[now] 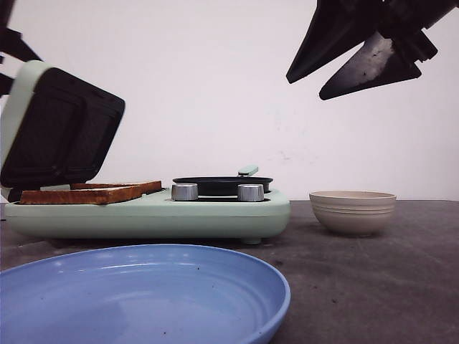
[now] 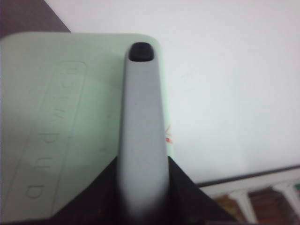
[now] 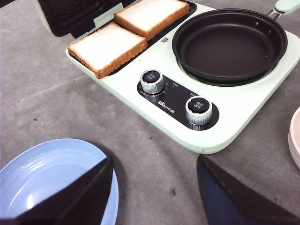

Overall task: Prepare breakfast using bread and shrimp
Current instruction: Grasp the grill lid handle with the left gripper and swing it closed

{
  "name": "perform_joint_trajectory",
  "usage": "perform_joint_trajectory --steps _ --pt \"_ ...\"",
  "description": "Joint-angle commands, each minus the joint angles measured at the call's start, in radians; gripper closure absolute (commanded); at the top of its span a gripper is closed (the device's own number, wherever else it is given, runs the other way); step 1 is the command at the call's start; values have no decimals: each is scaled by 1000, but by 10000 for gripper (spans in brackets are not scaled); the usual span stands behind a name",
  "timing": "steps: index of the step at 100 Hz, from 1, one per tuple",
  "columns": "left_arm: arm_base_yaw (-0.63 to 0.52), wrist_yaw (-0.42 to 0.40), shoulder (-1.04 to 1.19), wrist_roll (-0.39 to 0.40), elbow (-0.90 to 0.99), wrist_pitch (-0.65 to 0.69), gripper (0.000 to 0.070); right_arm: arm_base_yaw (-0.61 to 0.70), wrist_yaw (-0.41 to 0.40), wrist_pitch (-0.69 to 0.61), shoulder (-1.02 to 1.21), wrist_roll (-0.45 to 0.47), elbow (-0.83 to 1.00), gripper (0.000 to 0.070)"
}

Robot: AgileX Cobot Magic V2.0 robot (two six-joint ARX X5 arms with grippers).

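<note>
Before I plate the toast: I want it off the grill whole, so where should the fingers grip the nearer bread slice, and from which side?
Probably by its two opposite crust edges, coming from above. The nearer bread slice lies flat on the sandwich grill, beside the second slice; its crust looks firmer than the white centre. The open lid behind blocks that side.

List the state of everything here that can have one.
Lid: raised, left gripper shut on its handle.
Bread: two slices side by side on the toasting plate.
Pan: empty.
Blue plate: empty.
Bowl: upright, contents hidden.
Right gripper: open, raised, holding nothing.
</note>
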Motion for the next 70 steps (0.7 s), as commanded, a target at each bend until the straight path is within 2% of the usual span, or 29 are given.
perform_joint_trajectory --steps 1,17,33,61,70 --pt "-16 -61 36 82 -9 -58 696 5 0 7 5 17 8 362" --pt "-106 -148 36 158 -9 -82 696 5 0 -4 5 17 8 361" --pt "-197 -278 37 265 -9 -134 696 5 0 -13 5 16 8 362" --pt "-312 -458 52 422 -9 -208 696 5 0 -14 5 13 8 362" --pt "-339 -488 67 462 -9 -214 696 5 0 -14 5 13 8 362"
